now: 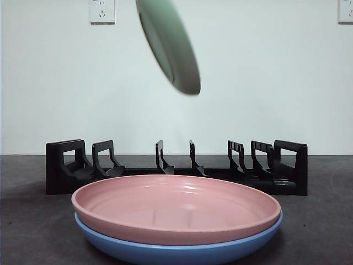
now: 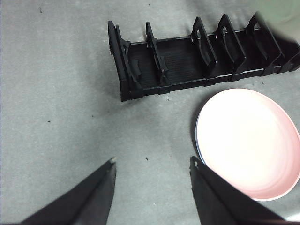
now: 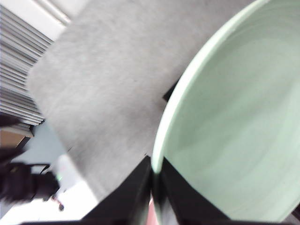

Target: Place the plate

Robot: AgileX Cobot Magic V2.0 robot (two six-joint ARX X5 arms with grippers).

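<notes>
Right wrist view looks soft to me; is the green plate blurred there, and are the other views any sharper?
Right wrist view: green plate soft, its rim smeared where the right gripper clamps it. Front view: plate's lower edge blurred, black rack and pink plate crisp. Left wrist view: rack sharp, pink plate washed out by glare, open left gripper idle.

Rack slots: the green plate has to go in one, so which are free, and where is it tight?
Every slot of the rack is bare. It is crowded in front of the rack, where the pink plate sits on the blue plate. The right gripper holds the green plate above.
</notes>
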